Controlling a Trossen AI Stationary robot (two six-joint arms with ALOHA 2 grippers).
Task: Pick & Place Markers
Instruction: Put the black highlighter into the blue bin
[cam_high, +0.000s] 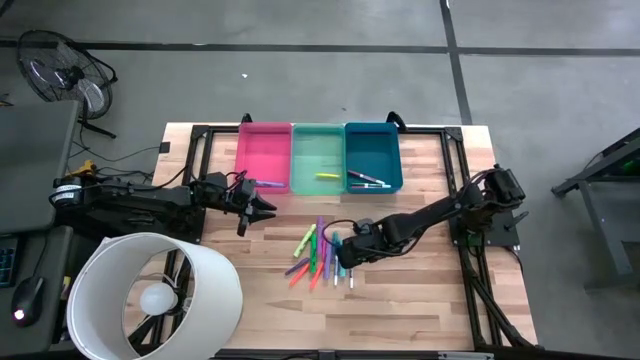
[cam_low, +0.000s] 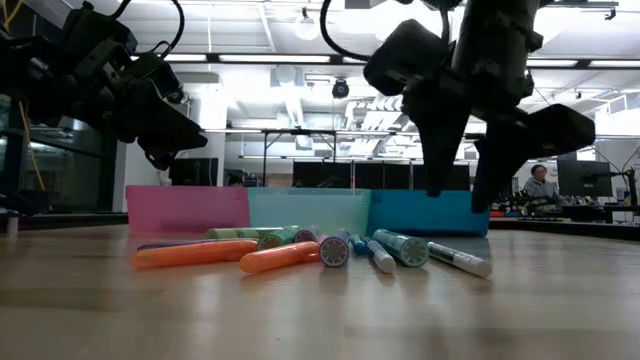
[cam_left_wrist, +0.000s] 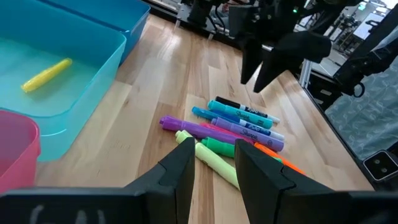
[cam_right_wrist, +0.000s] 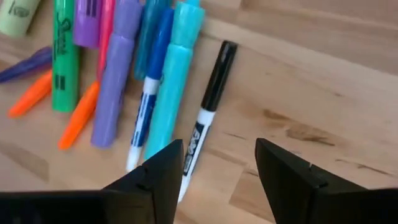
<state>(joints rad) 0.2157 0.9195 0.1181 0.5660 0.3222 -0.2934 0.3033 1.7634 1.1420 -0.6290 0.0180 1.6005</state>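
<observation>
A pile of markers (cam_high: 320, 255) lies flat on the wooden table in front of the bins; I see green, purple, blue, orange, pink and a black-capped white one (cam_right_wrist: 210, 106). My right gripper (cam_high: 345, 255) hangs open just above the pile's right edge, with its fingers (cam_low: 436, 150) off the table and touching nothing. My left gripper (cam_high: 262, 208) is open too. It hovers left of the pile, near the pink bin (cam_high: 263, 155), and looks toward the markers (cam_left_wrist: 230, 134). A yellow marker (cam_high: 326, 176) lies in the green bin (cam_high: 317, 145), and a few lie in the blue bin (cam_high: 373, 145).
The three bins stand side by side at the table's far edge. A white lampshade (cam_high: 155, 295) covers the near left corner. Black frame rails (cam_high: 462, 180) run along the table's left and right sides. Bare wood lies near and right of the pile.
</observation>
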